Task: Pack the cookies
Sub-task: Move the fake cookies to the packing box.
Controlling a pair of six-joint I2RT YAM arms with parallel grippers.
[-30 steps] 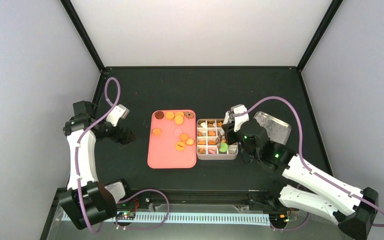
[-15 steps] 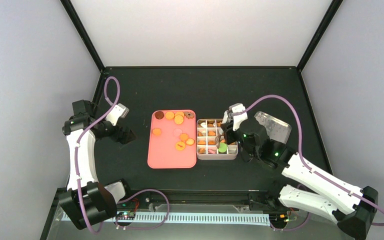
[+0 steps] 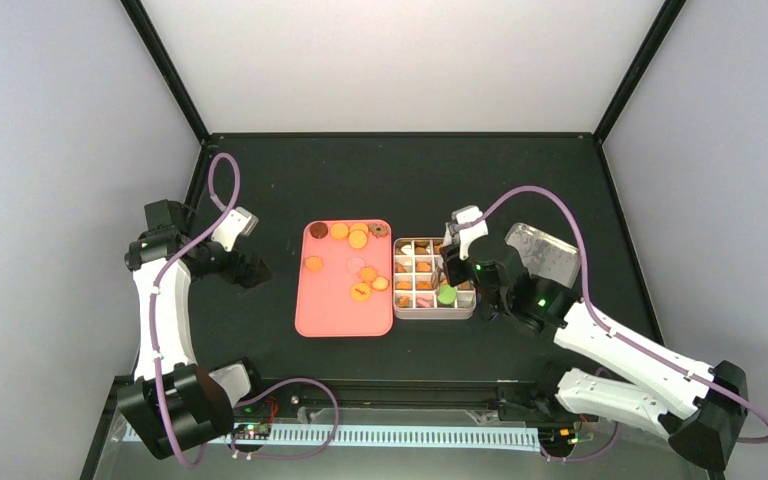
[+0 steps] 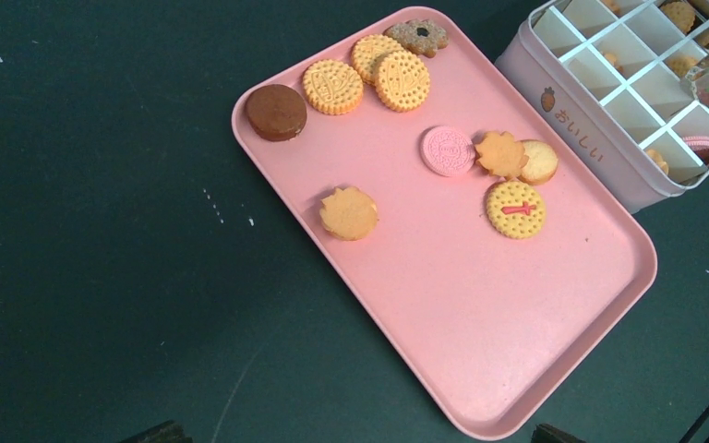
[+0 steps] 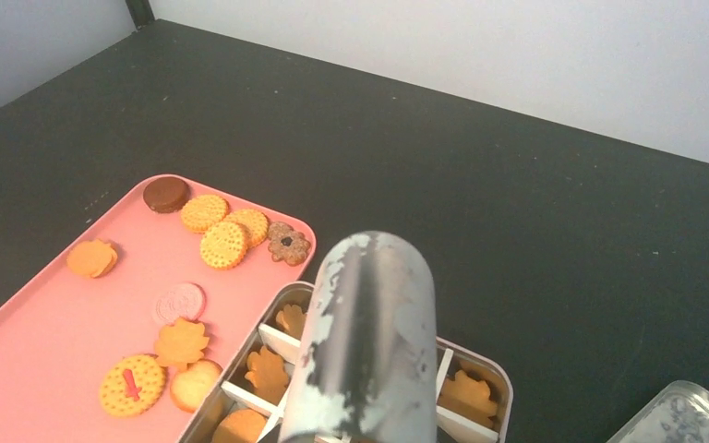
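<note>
Even, bright overhead light; soft shadows on the black tabletop (image 3: pixel 400 170); metal tongs (image 5: pixel 369 332) blurred close to the right-wrist lens.

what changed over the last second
The right gripper, with the metal tongs, shifted slightly left over the divided tin, uncovering more of the lid. The left gripper, pink tray and its cookies stayed put.

Left arm folded, left hand (image 3: pixel 251 271) spread wide; right arm stretched forward, right hand (image 3: pixel 451 270) pointing down
</note>
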